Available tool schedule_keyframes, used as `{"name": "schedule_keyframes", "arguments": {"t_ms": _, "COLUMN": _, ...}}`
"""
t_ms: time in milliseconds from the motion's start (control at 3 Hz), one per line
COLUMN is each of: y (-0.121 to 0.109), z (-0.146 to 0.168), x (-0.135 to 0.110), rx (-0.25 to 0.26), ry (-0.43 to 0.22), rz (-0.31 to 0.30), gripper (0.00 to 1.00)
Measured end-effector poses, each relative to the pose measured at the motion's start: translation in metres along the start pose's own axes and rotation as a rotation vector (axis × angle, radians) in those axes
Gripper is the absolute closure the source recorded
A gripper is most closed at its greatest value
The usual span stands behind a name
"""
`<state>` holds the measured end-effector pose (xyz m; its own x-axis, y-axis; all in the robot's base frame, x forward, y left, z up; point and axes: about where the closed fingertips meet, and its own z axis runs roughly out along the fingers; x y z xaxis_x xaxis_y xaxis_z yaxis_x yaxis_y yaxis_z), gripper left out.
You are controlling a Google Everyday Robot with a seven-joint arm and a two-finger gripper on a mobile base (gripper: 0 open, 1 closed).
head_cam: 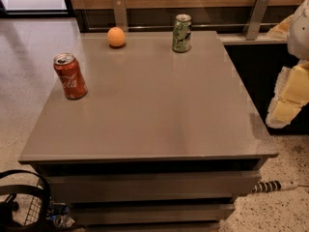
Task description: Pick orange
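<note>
The orange [116, 36] is a small round orange fruit sitting on the far left part of the grey table top [149, 105], near the back edge. My gripper [286, 108] shows as a pale yellow and white shape at the right edge of the view, beyond the table's right side and well away from the orange. It holds nothing that I can see.
A red cola can [70, 76] stands upright near the table's left edge. A green can [182, 33] stands upright at the back, right of the orange. A wooden wall with metal brackets [119, 11] runs behind the table. A black wire basket [21, 202] sits on the floor at the lower left.
</note>
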<state>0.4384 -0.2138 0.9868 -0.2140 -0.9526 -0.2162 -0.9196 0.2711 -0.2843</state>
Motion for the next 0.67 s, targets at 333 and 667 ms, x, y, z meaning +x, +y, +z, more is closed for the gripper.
{"name": "schedule_keyframes", "arguments": {"t_ms": 333, "y": -0.001, "z": 0.000, "x": -0.001, "rx": 0.003, "ry": -0.001, "rz": -0.001, "gripper": 0.00}}
{"name": "schedule_keyframes", "arguments": {"t_ms": 667, "y": -0.023, "z": 0.000, "x": -0.015, "rx": 0.037, "ry": -0.041, "rz": -0.020, "gripper": 0.00}}
